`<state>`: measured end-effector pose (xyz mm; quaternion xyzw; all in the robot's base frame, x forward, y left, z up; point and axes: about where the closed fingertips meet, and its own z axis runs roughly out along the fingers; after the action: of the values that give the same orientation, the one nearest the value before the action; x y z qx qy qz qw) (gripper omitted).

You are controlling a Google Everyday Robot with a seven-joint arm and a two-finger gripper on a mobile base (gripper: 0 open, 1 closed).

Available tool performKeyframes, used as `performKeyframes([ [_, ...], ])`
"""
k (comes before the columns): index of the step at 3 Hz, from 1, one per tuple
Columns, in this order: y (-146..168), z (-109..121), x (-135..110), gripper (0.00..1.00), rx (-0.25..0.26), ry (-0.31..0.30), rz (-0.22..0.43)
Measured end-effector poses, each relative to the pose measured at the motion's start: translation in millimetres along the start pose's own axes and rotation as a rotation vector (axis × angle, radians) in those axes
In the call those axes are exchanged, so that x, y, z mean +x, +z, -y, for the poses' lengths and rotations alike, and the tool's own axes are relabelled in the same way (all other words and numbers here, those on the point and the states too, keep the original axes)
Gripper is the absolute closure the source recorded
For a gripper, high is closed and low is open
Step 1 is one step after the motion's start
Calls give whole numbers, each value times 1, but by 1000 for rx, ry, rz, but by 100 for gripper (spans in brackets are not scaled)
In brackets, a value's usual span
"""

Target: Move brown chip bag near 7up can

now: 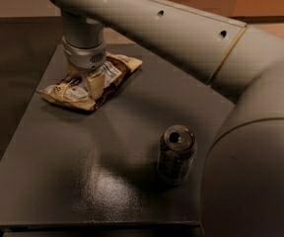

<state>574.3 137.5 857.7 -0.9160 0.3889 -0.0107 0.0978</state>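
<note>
The brown chip bag [113, 69] lies flat at the table's far left, dark brown with cream-tan ends and a white label panel. My gripper [86, 83] comes straight down from the arm's wrist [84, 53] onto the middle of the bag and covers part of it. The 7up can [176, 154] stands upright near the front right of the table, pull-tab top showing, well apart from the bag and the gripper.
The dark grey table [83, 172] has its left edge slanting close past the bag and its front edge just below the can. My arm's large beige body [250, 172] fills the right side, close beside the can.
</note>
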Motion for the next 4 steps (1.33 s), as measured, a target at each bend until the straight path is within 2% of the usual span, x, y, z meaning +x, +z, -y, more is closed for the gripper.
performKeyframes([
  [1,-5,-11,6,88,1,4,-18],
  [2,-18,-23,18,100,2,19,-44],
  [4,-51,-60,33,100,-29,99,-60],
])
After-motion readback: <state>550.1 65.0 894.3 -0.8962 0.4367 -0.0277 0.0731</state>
